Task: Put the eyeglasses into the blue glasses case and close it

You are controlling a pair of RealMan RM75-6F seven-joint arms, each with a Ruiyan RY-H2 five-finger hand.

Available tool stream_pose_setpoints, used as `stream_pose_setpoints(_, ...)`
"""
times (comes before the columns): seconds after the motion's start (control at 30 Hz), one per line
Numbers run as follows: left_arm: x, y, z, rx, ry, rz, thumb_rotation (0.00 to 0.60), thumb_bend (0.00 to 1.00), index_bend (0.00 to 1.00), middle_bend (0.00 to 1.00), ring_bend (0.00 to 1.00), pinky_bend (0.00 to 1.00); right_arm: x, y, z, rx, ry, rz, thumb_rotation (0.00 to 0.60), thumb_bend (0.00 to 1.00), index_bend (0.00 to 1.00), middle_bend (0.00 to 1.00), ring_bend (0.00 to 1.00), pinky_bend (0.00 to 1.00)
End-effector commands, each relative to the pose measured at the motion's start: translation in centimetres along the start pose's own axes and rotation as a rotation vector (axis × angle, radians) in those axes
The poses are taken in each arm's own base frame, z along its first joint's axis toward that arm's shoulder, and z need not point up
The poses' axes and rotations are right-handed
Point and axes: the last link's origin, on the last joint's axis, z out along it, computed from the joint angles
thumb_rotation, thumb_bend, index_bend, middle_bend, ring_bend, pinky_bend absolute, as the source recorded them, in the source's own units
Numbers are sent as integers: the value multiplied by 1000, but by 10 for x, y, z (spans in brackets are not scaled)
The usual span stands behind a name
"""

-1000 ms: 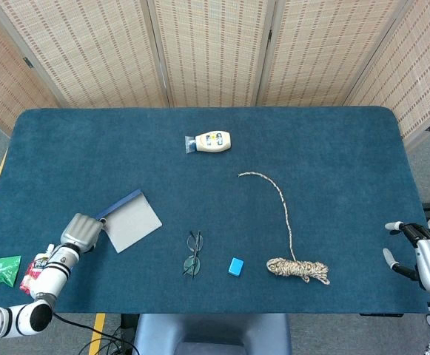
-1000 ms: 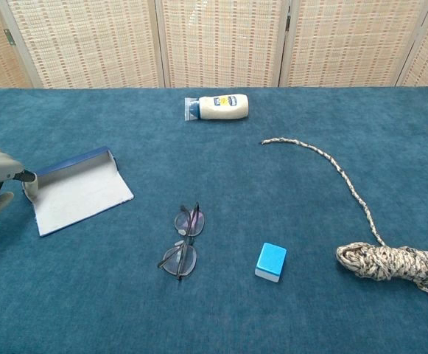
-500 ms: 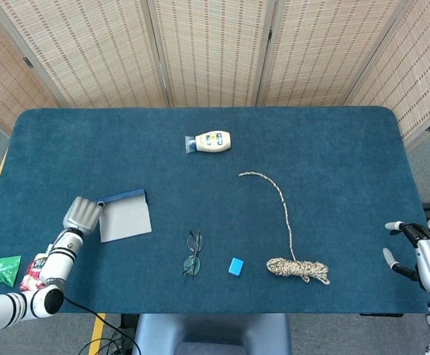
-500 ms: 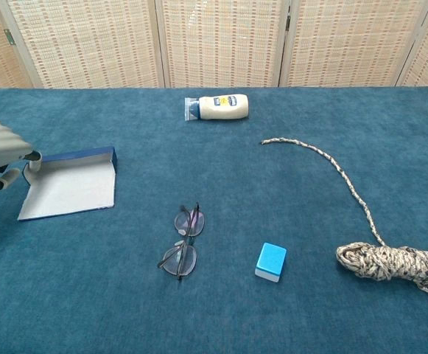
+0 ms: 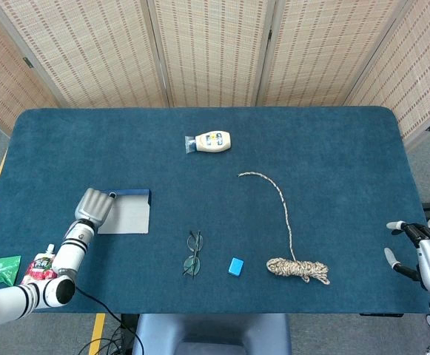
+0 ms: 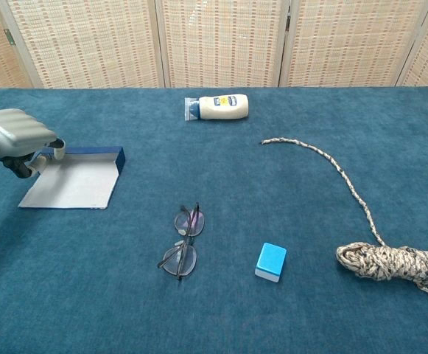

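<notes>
1. Since the earlier frames, the left hand (image 6: 18, 136) has carried the blue glasses case (image 6: 74, 177) a little farther onto the surface (image 5: 333, 148), turning it so its long edges now run left to right.
2. That hand grips the case at its far-left corner, fingers curled over the edge.
3. The case lies open and flat: a pale grey inner face with a dark blue rim standing along its far and right edges.
4. The eyeglasses (image 6: 182, 240) rest on the surface to the right of the case and nearer, well apart from it, thin dark frame, lenses lined up near to far.
5. A small blue block (image 6: 270, 262) sits just right of the eyeglasses.
6. The right hand (image 5: 422, 259) waits at the near right edge of the surface, fingers spread, holding nothing.
7. A coiled rope (image 6: 390, 264) and a white bottle (image 6: 219, 107) lie farther off.
</notes>
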Motion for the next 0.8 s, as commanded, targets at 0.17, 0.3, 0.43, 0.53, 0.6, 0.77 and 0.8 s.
stream_pose_setpoints(0.17, 20, 5, -45, -162, 226, -115, 600, 586, 242, 1000, 989, 972, -2, -3, 2, 10, -9, 0, 600, 335, 329, 421, 340, 314)
stream_pose_setpoints(0.3, 25, 15, -63, -306, 312, -176, 600, 448, 249, 1000, 965, 955, -3, -5, 3, 15, -12, 1, 600, 335, 329, 421, 342, 314)
stream_pose_setpoints(0.43, 32, 30, -72, -422, 373, -198, 600, 399, 249, 1000, 965, 951, -5, -6, 4, 19, -16, 1, 600, 336, 329, 422, 343, 314)
stream_pose_setpoints(0.53, 37, 45, -75, -505, 409, -191, 600, 372, 256, 1000, 965, 951, -4, -6, 4, 19, -15, 1, 600, 336, 329, 422, 344, 314)
stream_pose_setpoints(0.6, 39, 55, -75, -552, 430, -173, 600, 349, 270, 1000, 965, 951, -4, -5, 3, 16, -14, 1, 600, 335, 329, 422, 345, 314)
stream_pose_setpoints(0.77, 42, 77, -75, -648, 459, -140, 600, 320, 290, 1000, 964, 949, -3, -2, 1, 5, -12, -1, 600, 336, 329, 422, 348, 314)
stream_pose_setpoints(0.8, 43, 82, -75, -668, 469, -126, 600, 315, 289, 1000, 964, 949, -3, -2, 1, 4, -11, 0, 600, 336, 329, 422, 349, 314)
